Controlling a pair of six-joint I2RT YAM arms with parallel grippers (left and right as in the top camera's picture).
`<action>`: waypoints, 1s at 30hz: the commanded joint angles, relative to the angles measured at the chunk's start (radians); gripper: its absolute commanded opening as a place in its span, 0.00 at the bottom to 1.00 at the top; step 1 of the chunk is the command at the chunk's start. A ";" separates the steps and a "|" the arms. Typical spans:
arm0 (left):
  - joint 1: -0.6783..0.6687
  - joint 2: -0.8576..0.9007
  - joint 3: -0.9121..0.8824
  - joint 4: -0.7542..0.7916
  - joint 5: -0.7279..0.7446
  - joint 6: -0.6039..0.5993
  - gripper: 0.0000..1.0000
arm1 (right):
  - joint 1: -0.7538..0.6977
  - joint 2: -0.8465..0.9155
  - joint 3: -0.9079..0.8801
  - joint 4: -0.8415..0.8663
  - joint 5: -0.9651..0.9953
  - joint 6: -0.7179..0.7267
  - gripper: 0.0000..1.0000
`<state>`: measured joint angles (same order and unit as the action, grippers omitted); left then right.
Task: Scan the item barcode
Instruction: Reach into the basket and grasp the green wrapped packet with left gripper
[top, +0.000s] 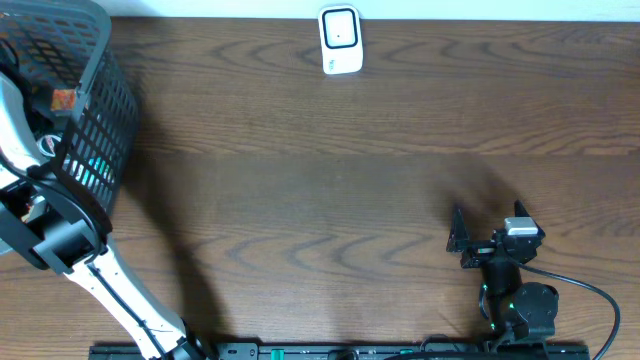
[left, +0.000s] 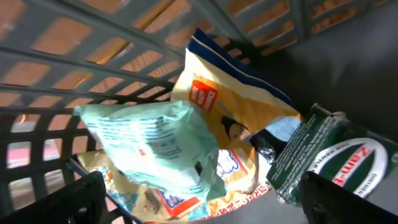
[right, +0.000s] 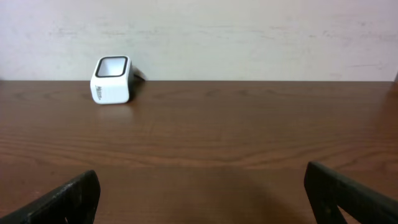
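left gripper (left: 205, 198): jaws apart, nothing held; aimed into basket (top: 105, 110) at 10 o'clock, judged ready for a pick
basket contents: pale pouch (left: 149, 143) laid over yellow bag (left: 233, 99), green pack (left: 323, 162) alongside; no barcode seen
scanner (top: 340, 40): set at 12 o'clock
right gripper (right: 202, 186): jaws apart, empty, kept at 5 o'clock, scan path left free

The left arm (top: 120, 297) is a white tube with black boxy joints. The black right arm (top: 520, 300) bears a grey camera block (top: 521, 232), green lights (top: 512, 305), and a black cable (top: 600, 289) looping toward 3 o'clock.
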<state>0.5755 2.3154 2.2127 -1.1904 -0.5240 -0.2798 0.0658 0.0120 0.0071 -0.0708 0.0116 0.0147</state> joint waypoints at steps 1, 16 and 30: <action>0.019 0.006 -0.047 0.027 -0.021 0.004 0.98 | -0.006 -0.006 -0.002 -0.004 -0.003 0.003 0.99; 0.089 0.006 -0.119 0.084 -0.034 -0.093 0.99 | -0.006 -0.006 -0.002 -0.004 -0.003 0.003 0.99; 0.089 0.006 -0.193 0.139 -0.034 -0.093 0.15 | -0.006 -0.006 -0.002 -0.004 -0.003 0.003 0.99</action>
<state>0.6613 2.3154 2.0350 -1.0435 -0.5568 -0.3676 0.0658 0.0120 0.0071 -0.0708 0.0113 0.0147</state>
